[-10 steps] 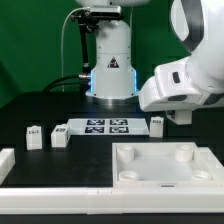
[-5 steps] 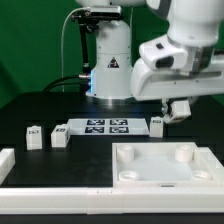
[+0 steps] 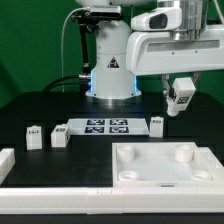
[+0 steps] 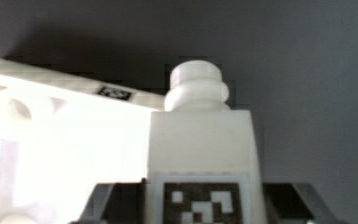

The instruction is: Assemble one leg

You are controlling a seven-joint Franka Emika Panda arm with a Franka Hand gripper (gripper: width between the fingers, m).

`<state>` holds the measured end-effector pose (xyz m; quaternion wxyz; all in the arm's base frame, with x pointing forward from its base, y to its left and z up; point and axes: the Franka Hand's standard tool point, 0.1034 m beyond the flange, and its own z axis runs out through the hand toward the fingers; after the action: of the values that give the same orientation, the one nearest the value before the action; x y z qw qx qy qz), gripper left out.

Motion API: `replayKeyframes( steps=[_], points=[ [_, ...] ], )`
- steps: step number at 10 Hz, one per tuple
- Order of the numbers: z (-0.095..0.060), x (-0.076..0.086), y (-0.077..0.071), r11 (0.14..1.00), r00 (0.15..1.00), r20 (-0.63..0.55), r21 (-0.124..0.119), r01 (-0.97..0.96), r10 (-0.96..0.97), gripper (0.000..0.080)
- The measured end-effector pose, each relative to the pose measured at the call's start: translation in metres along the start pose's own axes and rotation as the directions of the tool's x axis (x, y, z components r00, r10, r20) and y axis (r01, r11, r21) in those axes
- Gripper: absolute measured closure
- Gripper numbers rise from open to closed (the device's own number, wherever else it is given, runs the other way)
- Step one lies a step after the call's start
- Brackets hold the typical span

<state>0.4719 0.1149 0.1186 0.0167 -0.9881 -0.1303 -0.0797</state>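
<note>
**End effector clamped on one leg, clear of the table**

End effector (image 3: 180, 103) hung in the air on the exterior view's right, its two fingers closed on a leg (image 3: 181, 96). The leg's black-and-white tag faced that camera. The held leg was well above the dark table (image 3: 40, 105) and touched nothing but the fingers.

From the wrist view, the leg filled the middle of the picture. Its tag sat on the face nearest the camera, between the dark fingers (image 4: 114, 200), and a rounded peg stood at its far end. Beyond it lay a blurred white part that could not be identified.

Three other legs rested on the table. Two stood near each other on the exterior view's left (image 3: 34, 137) (image 3: 59, 138). One (image 3: 157, 124) was just beside the marker board (image 3: 100, 127), at its end toward the exterior view's right.

A large white slab (image 3: 160, 172) with round corner sockets lay nearer that camera, below the end effector and well apart from it. The arm's base (image 3: 110, 70) stood behind the marker board.
</note>
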Motion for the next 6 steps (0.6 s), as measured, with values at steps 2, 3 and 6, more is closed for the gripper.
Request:
replayKeyframes(
  steps=[2, 3, 6],
  points=[
    [0.002, -0.003, -0.001, 1.0, 1.0, -0.012, 0.001, 0.002, -0.002, 0.0512],
    [0.002, 0.018, 0.001, 0.996, 0.995, -0.035, 0.003, 0.089, -0.088, 0.0512],
    [0.008, 0.102, -0.004, 0.984, 0.977, -0.12, 0.01, 0.178, -0.175, 0.0512]
  ],
)
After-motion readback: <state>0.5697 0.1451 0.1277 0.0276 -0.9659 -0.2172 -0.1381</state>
